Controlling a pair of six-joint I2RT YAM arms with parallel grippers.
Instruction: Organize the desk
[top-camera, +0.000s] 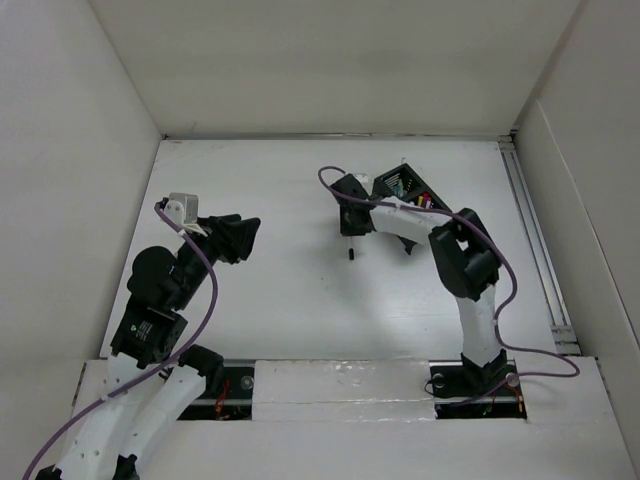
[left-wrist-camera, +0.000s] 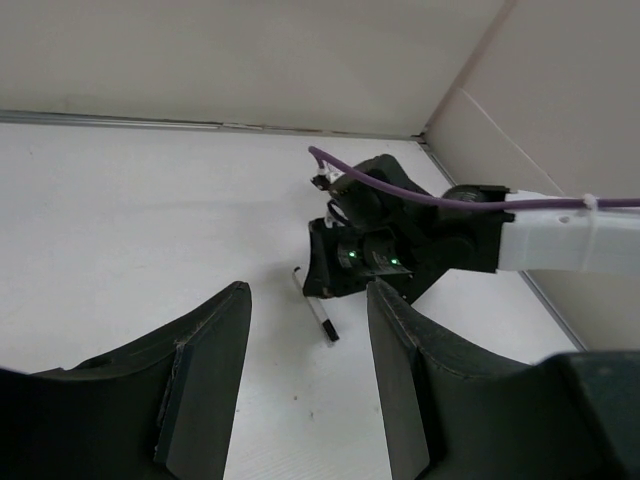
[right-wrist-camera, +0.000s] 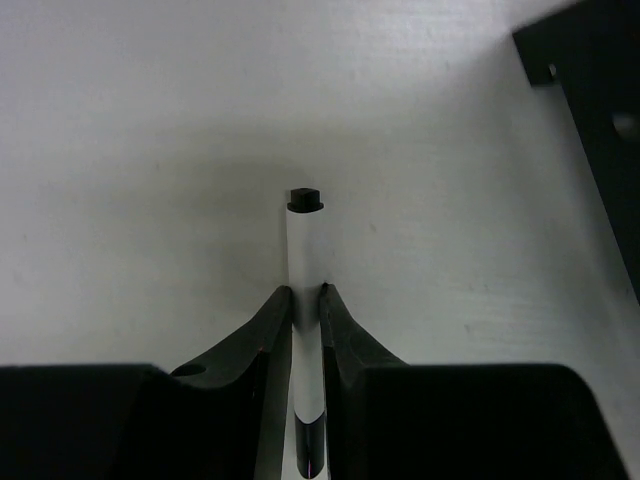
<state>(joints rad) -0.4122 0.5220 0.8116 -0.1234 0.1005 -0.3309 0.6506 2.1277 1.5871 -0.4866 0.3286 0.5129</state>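
Observation:
The white desk (top-camera: 270, 310) holds a black mesh organizer (top-camera: 408, 186) at the back right. My right gripper (top-camera: 350, 226) is shut on a white marker (right-wrist-camera: 303, 250) with black ends. Its fingers (right-wrist-camera: 270, 330) pinch the barrel, and the free black end (top-camera: 352, 256) points down close to the tabletop, just left of the organizer. The left wrist view shows this marker (left-wrist-camera: 320, 312) below the right gripper (left-wrist-camera: 345, 265). My left gripper (top-camera: 243, 237) is open and empty over the left half of the desk, its jaws wide apart (left-wrist-camera: 308, 330).
White walls enclose the desk on three sides. A metal rail (top-camera: 535, 240) runs along the right edge. The organizer's corner (right-wrist-camera: 600, 100) shows at the top right of the right wrist view. Purple cables trail from both arms.

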